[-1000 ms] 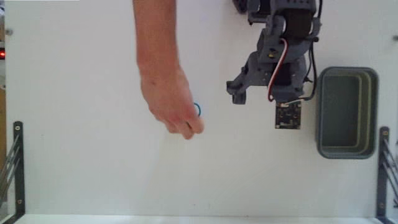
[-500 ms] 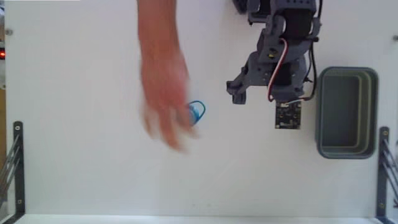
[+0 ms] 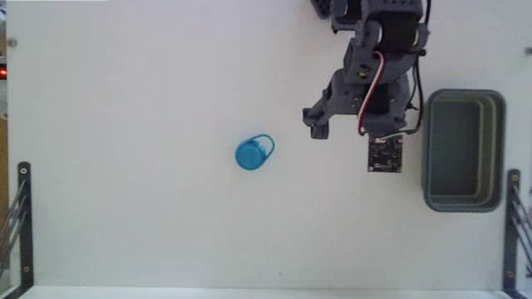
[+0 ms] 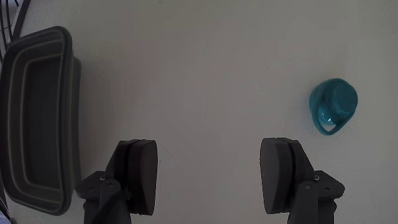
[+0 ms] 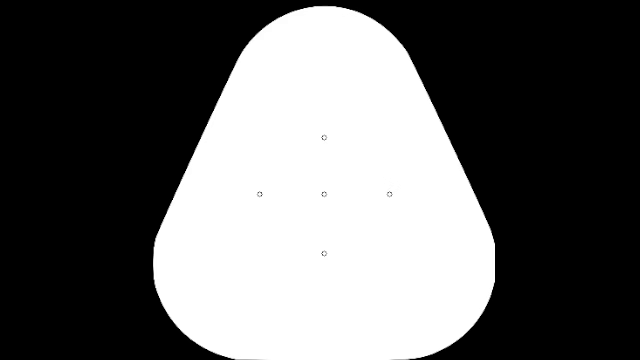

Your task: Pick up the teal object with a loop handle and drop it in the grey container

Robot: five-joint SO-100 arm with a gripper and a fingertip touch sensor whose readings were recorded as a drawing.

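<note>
The teal object with a loop handle [image 3: 253, 154] lies alone on the white table, left of the arm in the fixed view. In the wrist view the teal object [image 4: 334, 104] sits at the middle right, its loop pointing down. My gripper [image 4: 210, 171] is open wide with nothing between its two dark fingers [image 4: 138, 171], and the teal object is well off to the right of them. In the fixed view the gripper [image 3: 359, 133] hangs between the teal object and the grey container [image 3: 463, 96]. That container [image 4: 69, 93] looks empty at the wrist view's left.
Black metal brackets stand at the table's lower left [image 3: 23, 216] and lower right [image 3: 511, 224] edges. A small camera board [image 3: 385, 154] hangs off the arm near the container. White table surface spreads around the teal object.
A human hand that covered the teal object has pulled away out of view, leaving the object lying on the table. The arm has not moved.
</note>
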